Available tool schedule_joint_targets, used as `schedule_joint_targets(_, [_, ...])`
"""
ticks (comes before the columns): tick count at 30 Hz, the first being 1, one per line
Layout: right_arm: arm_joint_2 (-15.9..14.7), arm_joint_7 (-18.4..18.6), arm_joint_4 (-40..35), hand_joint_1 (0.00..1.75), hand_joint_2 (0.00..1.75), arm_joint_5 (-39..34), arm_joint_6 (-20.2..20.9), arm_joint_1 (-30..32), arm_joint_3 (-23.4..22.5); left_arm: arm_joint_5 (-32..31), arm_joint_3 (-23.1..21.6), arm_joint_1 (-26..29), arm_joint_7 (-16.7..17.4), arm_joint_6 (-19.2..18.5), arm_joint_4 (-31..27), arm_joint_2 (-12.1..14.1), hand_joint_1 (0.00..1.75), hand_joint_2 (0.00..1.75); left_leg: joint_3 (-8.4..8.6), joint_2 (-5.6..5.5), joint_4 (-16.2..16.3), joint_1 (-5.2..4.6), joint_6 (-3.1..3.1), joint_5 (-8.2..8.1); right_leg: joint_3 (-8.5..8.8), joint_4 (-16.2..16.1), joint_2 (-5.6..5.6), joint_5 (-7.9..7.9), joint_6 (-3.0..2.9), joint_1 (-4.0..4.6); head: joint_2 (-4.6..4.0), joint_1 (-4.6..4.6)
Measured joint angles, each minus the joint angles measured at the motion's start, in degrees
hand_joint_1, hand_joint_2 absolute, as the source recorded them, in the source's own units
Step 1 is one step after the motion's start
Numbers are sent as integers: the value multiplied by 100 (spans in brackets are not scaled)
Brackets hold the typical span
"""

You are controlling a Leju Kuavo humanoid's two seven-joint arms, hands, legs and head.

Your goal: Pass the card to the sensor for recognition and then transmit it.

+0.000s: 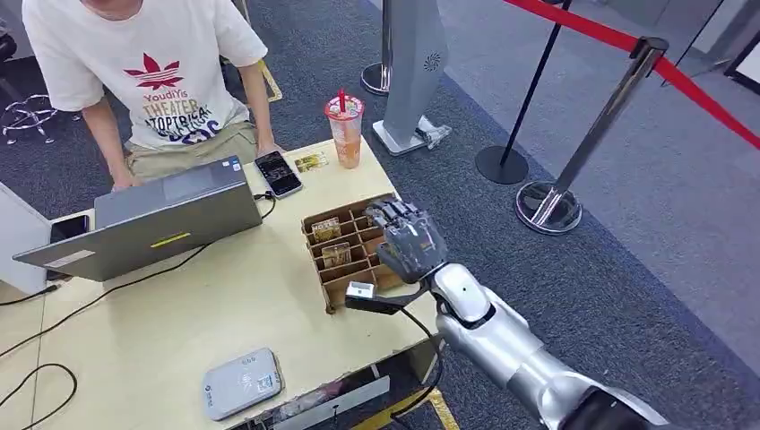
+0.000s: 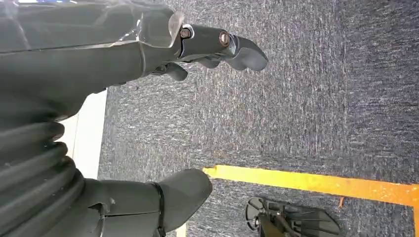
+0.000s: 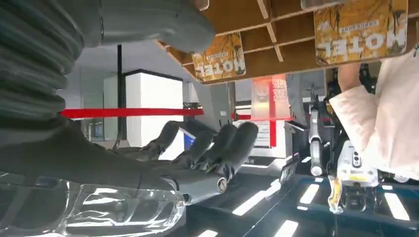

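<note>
A cardboard card holder stands on the table's right side, with yellow hotel cards upright in its slots. My right hand hovers just over the holder's right end, fingers apart and slightly bent, holding nothing. In the right wrist view the hand is spread beside the slots, near one card and another. The grey-white card sensor lies flat near the table's front edge. My left hand hangs over the grey carpet, fingers apart and empty.
A person sits behind a grey laptop at the back left. A phone, a loose card and a drink cup stand behind the holder. My right wrist's cabled camera is over its front. Stanchions line the right.
</note>
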Motion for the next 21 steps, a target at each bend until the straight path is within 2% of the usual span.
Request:
schedule_joint_targets(4, [0, 0, 92, 73, 175, -18, 116, -36, 35, 7, 2, 1, 2, 0, 0, 0, 0, 175, -1, -1, 0, 0, 0, 0, 0, 0, 0, 0, 0, 0, 0, 0])
schedule_joint_targets(6, [0, 7, 127, 80, 175, -48, 151, -46, 48, 17, 2, 1, 0, -2, 0, 0, 0, 175, 0, -1, 0, 0, 0, 0, 0, 0, 0, 0, 0, 0, 0, 0])
schedule_joint_targets(10, [0, 15, 175, 73, 175, -70, 194, -53, 74, 17, 4, 7, -11, -7, 0, 2, 0, 175, 0, -1, 0, 0, 1, 0, 0, 0, 0, 0, 0, 0, 0, 0])
schedule_joint_targets(13, [-2, 63, 183, 77, 175, -76, 227, -48, 94, 0, 4, 19, -52, -15, 0, 2, 0, 175, 0, 0, 0, 0, 1, -1, -1, 0, 0, 0, 0, 0, 0, 0])
schedule_joint_targets(14, [-2, 72, 183, 79, 175, -76, 236, -46, 96, 0, 4, 22, -55, -17, 0, 2, 0, 175, 1, 0, 0, 0, 2, -1, -1, 0, 0, 0, 0, 0, 0, 0])
schedule_joint_targets(15, [-9, 79, 181, 91, 175, -79, 256, -42, 96, 0, 4, 23, -55, -18, 0, 2, 0, 175, 1, 0, 0, 0, 2, -1, -1, 0, 0, 0, 0, 0, 0, 0])
schedule_joint_targets(21, [-48, 105, 168, 82, 175, -94, 299, 1, 98, 15, 7, 29, -55, -15, 0, 4, 0, 175, 1, 0, 0, 0, 1, -2, -1, 0, 0, -1, 0, 0, 0, 0])
